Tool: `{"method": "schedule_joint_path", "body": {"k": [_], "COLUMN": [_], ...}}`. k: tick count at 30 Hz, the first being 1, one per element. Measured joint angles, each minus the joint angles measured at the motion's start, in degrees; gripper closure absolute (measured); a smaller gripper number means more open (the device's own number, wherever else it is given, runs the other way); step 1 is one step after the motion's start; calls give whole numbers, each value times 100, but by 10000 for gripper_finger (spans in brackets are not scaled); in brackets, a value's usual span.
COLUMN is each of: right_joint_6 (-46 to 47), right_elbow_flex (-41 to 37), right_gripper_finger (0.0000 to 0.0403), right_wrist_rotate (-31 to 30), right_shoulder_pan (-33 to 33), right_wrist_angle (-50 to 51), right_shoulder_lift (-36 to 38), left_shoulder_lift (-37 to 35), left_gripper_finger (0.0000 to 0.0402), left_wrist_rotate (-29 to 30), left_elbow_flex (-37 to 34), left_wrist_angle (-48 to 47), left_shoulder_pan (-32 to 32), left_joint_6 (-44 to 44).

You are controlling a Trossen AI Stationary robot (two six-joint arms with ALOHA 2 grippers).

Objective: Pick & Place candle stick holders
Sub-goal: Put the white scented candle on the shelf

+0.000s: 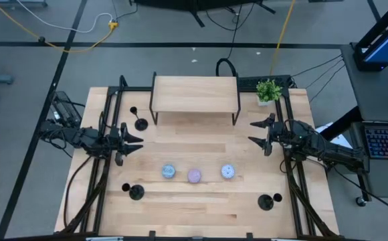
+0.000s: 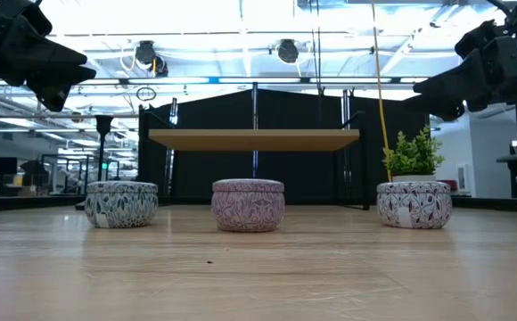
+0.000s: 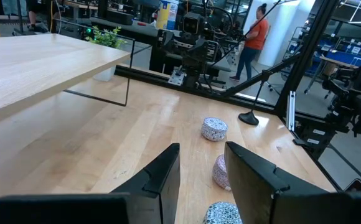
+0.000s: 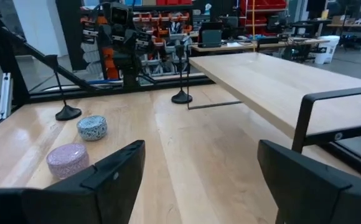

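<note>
Both grippers hover empty either side of the wooden shelf (image 1: 195,92), all three candle stick holders on the table (image 1: 201,207).

Left gripper (image 1: 135,142) has fingers slightly apart; right gripper (image 1: 255,132) is spread wide. One holder (image 1: 140,123) stands by the shelf's left leg, another (image 1: 136,193) and the third (image 1: 265,201) far in front of the shelf, beyond the three candle tins (image 1: 194,175), seemingly upright.

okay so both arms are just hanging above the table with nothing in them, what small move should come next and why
Probably draw the right tool's fingers closer together. They are spread wide and empty. The left tool can wait.
</note>
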State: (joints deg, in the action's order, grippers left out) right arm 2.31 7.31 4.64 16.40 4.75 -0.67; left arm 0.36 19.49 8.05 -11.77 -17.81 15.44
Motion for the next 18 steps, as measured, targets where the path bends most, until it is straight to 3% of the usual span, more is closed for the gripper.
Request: {"method": "schedule_joint_path", "body": {"k": [5, 13, 18], "right_joint_6": [254, 3473, 4146], "right_elbow_flex": [-2, -2, 2], "right_gripper_finger": [99, 99, 99], "right_wrist_rotate": [-11, -22, -229], "right_shoulder_pan": [-2, -2, -2], "right_wrist_angle": [13, -470, -882], "right_shoulder_lift": [-9, -9, -9], "left_shoulder_lift": [0, 0, 0], "left_gripper_finger": [272, 272, 272], "left_wrist_rotate": [1, 0, 2], "left_elbow_flex": [0, 0, 0], "left_wrist_angle": [0, 0, 0], "left_shoulder_pan": [0, -1, 1], "left_joint_6": [0, 0, -16]}}
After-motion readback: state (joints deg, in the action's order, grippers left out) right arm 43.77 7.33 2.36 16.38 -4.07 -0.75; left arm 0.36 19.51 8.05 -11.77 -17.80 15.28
